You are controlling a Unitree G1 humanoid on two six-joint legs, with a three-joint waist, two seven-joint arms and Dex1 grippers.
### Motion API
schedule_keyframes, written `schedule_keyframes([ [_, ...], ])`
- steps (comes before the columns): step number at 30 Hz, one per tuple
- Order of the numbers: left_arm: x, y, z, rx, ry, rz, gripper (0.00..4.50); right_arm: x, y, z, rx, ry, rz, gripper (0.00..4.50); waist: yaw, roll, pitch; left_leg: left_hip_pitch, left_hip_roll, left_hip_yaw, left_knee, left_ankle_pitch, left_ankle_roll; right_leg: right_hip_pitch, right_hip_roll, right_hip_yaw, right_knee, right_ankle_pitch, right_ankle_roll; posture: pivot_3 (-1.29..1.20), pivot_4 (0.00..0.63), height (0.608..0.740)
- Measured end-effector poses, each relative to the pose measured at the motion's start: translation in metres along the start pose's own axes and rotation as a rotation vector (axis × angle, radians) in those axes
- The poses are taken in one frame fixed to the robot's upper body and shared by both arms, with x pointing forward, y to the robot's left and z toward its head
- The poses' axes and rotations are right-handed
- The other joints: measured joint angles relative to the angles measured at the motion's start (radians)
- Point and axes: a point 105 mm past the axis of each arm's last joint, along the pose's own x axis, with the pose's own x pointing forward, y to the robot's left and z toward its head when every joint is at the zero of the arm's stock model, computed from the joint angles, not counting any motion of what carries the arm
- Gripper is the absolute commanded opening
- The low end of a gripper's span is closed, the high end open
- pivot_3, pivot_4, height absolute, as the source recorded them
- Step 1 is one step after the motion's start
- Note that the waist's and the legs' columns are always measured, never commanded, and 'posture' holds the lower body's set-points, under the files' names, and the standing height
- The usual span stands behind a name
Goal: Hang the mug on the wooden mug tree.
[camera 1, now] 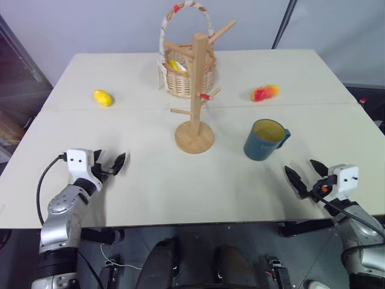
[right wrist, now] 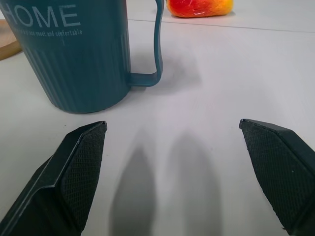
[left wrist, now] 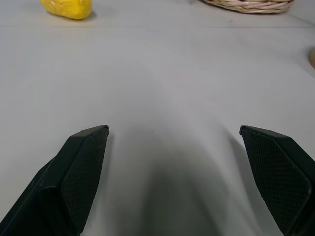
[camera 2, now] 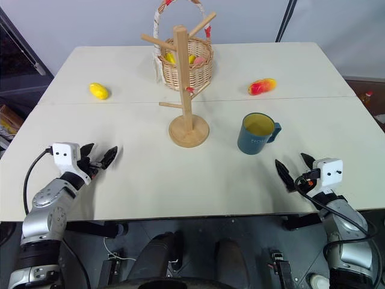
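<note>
From my remote station: the white table [camera 1: 180, 192] spans the frame. At upper centre stands a wicker basket [camera 1: 189, 78], with the wooden mug tree [camera 1: 195, 96] just before it. The mug [camera 1: 264, 139] sits upright right of centre, beside the tree's base, handle to the right. At lower left, my left gripper [camera 1: 113, 164] has its fingers released, empty; at lower right, my right gripper [camera 1: 305, 176] likewise spread, near the mug, apart from it. A yellow fruit [camera 1: 103, 97] lies upper left, a red-yellow fruit [camera 1: 264, 93] upper right.

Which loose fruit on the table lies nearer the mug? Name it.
The red-and-yellow fruit, behind the mug on the robot's right. The plain yellow fruit lies far off on the left, beyond the wooden mug tree.
</note>
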Motion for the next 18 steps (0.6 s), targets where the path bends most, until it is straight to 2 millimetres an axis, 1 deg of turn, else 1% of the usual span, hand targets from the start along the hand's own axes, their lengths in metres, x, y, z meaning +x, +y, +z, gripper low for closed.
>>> schedule_keyframes([
  [11,0.002,-0.008,0.0,-0.004,0.006,-0.026,4.5,0.0,-0.001,0.001,-0.008,-0.007,-0.008,4.49,0.0,0.0,0.0,0.0,0.0,0.0,0.0,0.0,0.0,0.0,0.0,0.0,0.0,0.0,0.0,0.0,0.15,0.74],
  [14,0.005,-0.026,0.007,0.014,-0.018,-0.108,4.5,0.002,-0.003,0.002,-0.009,-0.006,-0.01,4.49,0.0,0.0,0.0,0.0,0.0,0.0,0.0,0.0,0.0,0.0,0.0,0.0,0.0,0.0,-0.001,0.0,0.15,0.74],
  [16,0.005,-0.041,0.015,0.016,-0.049,-0.183,4.5,0.004,-0.004,0.005,-0.017,-0.015,-0.007,4.49,0.0,0.0,0.0,0.0,0.0,0.0,0.0,0.0,0.0,0.0,0.0,0.0,0.0,0.0,-0.001,0.0,0.15,0.74],
  [18,0.001,-0.064,0.022,0.026,-0.08,-0.301,4.5,0.007,-0.008,0.01,-0.031,-0.022,-0.014,4.49,-0.001,0.0,0.0,0.0,0.0,0.0,0.0,0.0,0.0,0.0,0.0,0.0,0.0,-0.001,-0.002,0.0,0.15,0.74],
])
